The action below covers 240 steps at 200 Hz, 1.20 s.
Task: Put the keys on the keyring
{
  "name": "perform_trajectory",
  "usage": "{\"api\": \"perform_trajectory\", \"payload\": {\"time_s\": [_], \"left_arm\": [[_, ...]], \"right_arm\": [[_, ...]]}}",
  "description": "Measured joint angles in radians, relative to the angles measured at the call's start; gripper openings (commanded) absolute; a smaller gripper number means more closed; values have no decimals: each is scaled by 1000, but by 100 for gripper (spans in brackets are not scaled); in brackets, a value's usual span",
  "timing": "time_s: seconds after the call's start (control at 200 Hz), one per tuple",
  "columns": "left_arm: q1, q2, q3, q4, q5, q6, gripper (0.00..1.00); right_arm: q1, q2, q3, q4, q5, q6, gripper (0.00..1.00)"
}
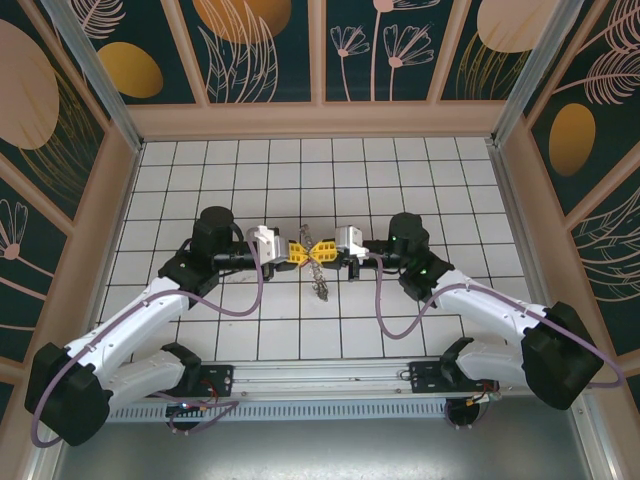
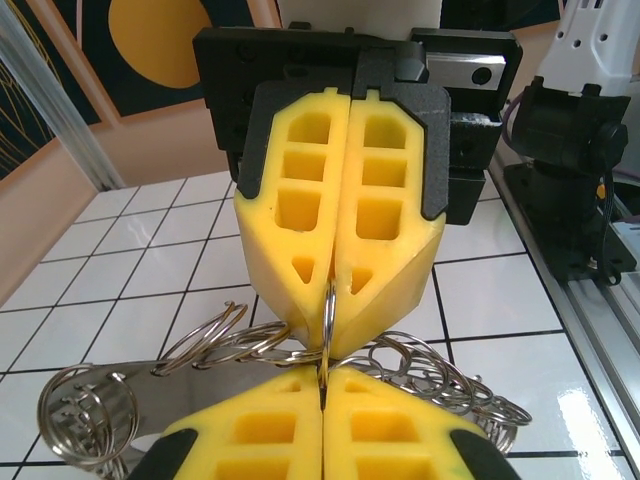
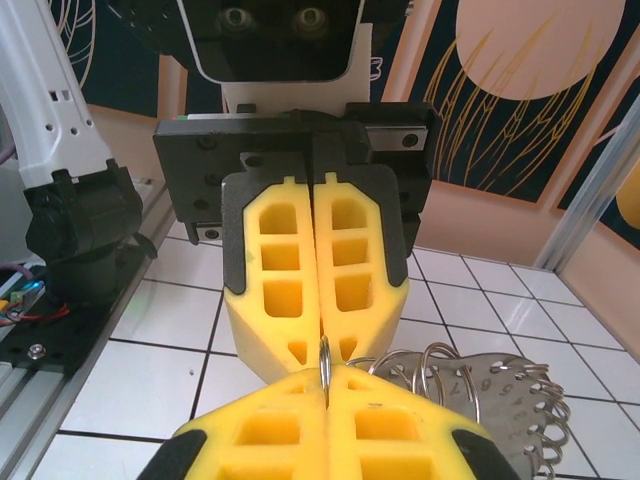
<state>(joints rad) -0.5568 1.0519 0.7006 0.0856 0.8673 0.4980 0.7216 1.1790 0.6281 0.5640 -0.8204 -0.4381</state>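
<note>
Keyring (image 2: 327, 320), thin, silvery (glossy), many-looped

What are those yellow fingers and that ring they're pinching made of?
The yellow fingers look like matte moulded plastic or firm foam: a dull surface with hollow pockets. The keyring is probably polished steel wire: thin and silvery, with bright glints.

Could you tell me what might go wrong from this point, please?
1. Both the left gripper and right gripper pinch the thin keyring edge-on at their tips; it could slip out.
2. Their yellow fingertips nearly touch, so any move may knock them together.
3. The small rings crowding beneath could snag.
</note>
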Motion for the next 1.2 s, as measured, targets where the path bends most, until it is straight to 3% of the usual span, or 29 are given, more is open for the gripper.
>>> {"api": "perform_trajectory", "payload": {"time_s": [0.095, 0.325, 0.521, 0.756, 0.946, 1.201], "left_arm": [[0, -5, 0, 0, 0, 6, 16], [0, -29, 0, -10, 0, 10, 17], [1, -24, 24, -58, -4, 43, 0], [2, 7, 74, -149, -10, 112, 0], [1, 7, 80, -177, -60, 166, 0], [0, 35, 134, -292, -122, 247, 0]], "right_arm": [[0, 0, 5, -8, 0, -10, 0], [0, 0, 6, -15, 1, -28, 0], [0, 0, 7, -21, -2, -31, 0], [0, 0, 11, -47, 8, -40, 3], [0, 11, 119, -291, 37, -177, 24], [0, 54, 236, -553, 103, -333, 28]]}}
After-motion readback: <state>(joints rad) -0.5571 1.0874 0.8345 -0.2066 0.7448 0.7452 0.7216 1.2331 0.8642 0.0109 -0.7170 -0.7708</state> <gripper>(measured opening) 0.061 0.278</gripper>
